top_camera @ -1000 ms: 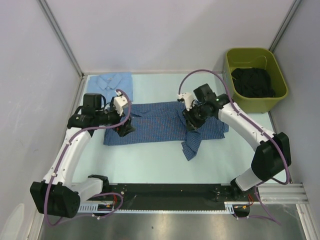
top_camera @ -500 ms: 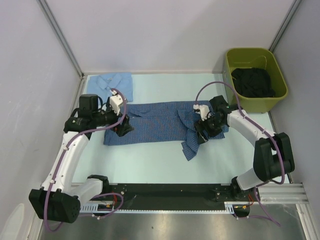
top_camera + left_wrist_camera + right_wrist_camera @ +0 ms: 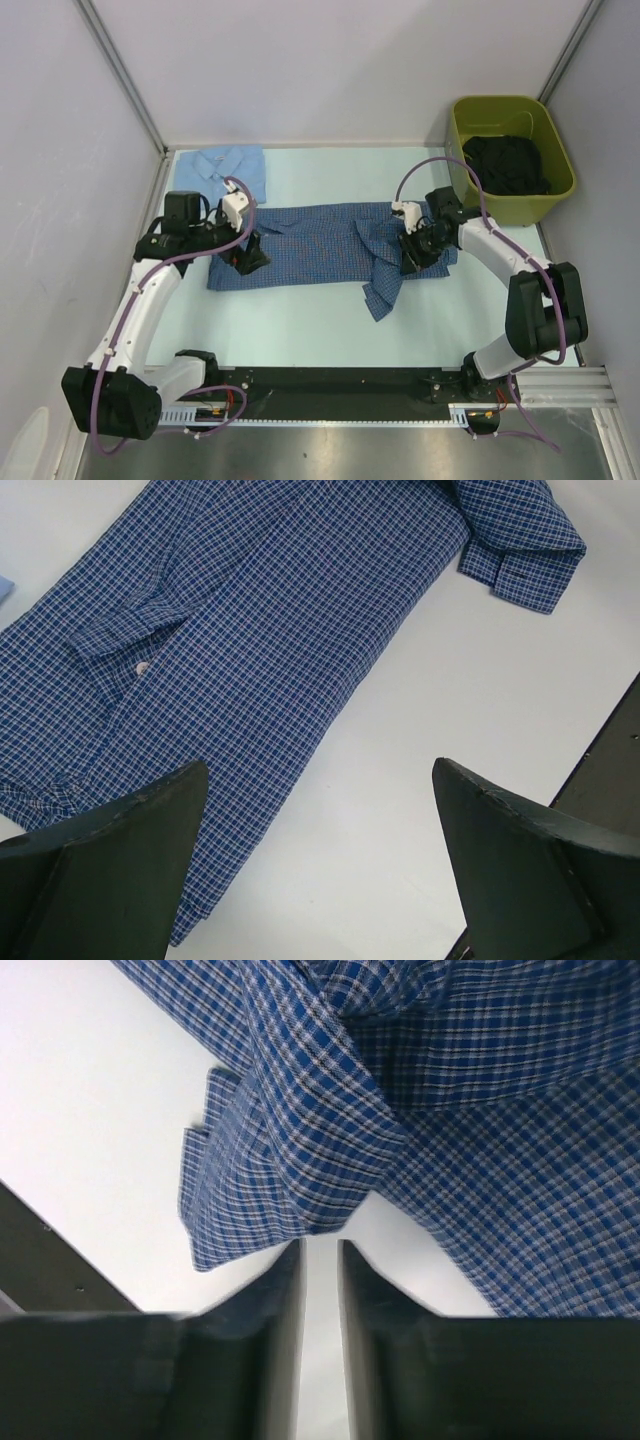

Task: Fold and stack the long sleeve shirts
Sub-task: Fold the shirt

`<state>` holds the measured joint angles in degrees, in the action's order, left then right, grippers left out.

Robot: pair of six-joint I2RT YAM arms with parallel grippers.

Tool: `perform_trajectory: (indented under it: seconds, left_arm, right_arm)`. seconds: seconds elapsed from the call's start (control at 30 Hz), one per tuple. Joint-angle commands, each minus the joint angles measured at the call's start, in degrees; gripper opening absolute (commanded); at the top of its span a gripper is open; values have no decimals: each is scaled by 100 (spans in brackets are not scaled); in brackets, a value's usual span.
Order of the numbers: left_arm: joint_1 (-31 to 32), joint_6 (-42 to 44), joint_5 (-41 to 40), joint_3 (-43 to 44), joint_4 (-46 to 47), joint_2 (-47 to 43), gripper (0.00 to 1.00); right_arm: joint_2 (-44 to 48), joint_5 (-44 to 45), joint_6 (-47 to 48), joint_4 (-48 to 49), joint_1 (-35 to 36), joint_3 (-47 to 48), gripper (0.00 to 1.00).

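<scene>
The medium-blue checked long sleeve shirt (image 3: 310,245) lies spread flat across the middle of the table. One of its sleeves (image 3: 383,285) is folded down toward the front edge. The plain pale blue shirt (image 3: 225,167) lies folded at the back left. My left gripper (image 3: 250,258) hangs wide open over the checked shirt's left end, with cloth and bare table between its fingers (image 3: 320,770). My right gripper (image 3: 410,258) is at the shirt's right part. Its jaws (image 3: 320,1245) stand a narrow slit apart just below the sleeve's folded edge (image 3: 300,1190), and only table shows between them.
A green bin (image 3: 560,180) holding dark clothing (image 3: 505,165) stands at the back right. A black rail (image 3: 340,385) runs along the table's front edge. Grey walls close in the left, back and right sides.
My right gripper let go of the cloth, moved right toward the shirt's right end, and its jaws came a little closer together. The left arm only shifted slightly.
</scene>
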<state>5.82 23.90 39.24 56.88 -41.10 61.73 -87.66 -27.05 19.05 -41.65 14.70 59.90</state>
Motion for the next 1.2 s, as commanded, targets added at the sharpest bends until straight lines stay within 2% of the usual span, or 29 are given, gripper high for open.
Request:
perform_trajectory:
  seconds: [0.0, 0.1, 0.23, 0.27, 0.3, 0.37, 0.4, 0.43, 0.57, 0.63, 0.7, 0.73, 0.8, 0.87, 0.9, 0.93, 0.97, 1.03, 1.07, 1.17]
  left_arm:
    - [-38, -96, 206, -54, 181, 14, 99]
    - [-38, -70, 224, -54, 181, 58, 99]
    - [-38, -70, 250, -19, 173, 111, 99]
    - [-38, -78, 242, -11, 181, 119, 99]
    - [-38, -87, 242, -11, 173, 119, 99]
    - [-38, -87, 250, -10, 164, 128, 99]
    - [-38, -79, 268, -11, 155, 137, 100]
    - [-38, -61, 259, -28, 138, 128, 100]
    - [-38, -35, 250, -28, 146, 163, 99]
    - [-38, -17, 242, -2, 155, 181, 100]
    - [-38, 18, 215, 16, 155, 216, 99]
    - [-46, 27, 189, 33, 146, 234, 100]
    - [-55, 18, 171, 42, 155, 286, 99]
    - [-134, -157, 241, 7, 251, 348, 99]
    - [-204, -340, 424, -19, 287, 391, 99]
    - [-396, -455, 557, -89, 400, 409, 99]
    - [-511, -552, 689, -116, 453, 427, 99]
    - [-869, -772, 1084, -177, 559, 462, 100]
    - [-951, -825, 1138, -204, 586, 454, 99]
    - [-996, -729, 1287, -300, 691, 375, 99]
  right_arm:
    - [-41, -309, 46, 113, 7, 180, 53]
    - [38, -354, 108, 201, 7, 75, 70]
    - [-154, -266, 38, 464, 42, 22, 69]
    - [-233, -257, 11, 517, 51, 48, 66]
    - [-339, -266, 11, 570, 51, 74, 50]
    - [-515, -266, 81, 465, 7, 232, 28]
    - [-516, -327, 134, 195, -28, 302, 8]
    - [-359, -371, 239, 27, -72, 390, 0]
    - [239, -450, 275, -554, -73, 785, 0]
    - [284, -337, 118, -616, 277, 1163, 0]
    - [48, -162, -49, -660, 620, 1479, 0]
    - [-84, -117, -129, -634, 1013, 1733, 0]
    - [-689, -116, -401, -450, 1385, 1954, 0]
    - [-1242, -186, -577, -519, 1886, 2533, 14]
    - [-1819, -387, -604, -624, 2001, 2831, 43]
    - [-2069, -511, -526, -869, 2193, 3391, 51]
    - [-2254, -590, -334, -1341, 2239, 3614, 56]
    - [-2388, -609, -104, -1713, 2143, 3687, 60]
    - [-2301, -661, 45, -1732, 2038, 3609, 63]
    - [-1835, -968, 116, -1715, 1423, 3108, 65]
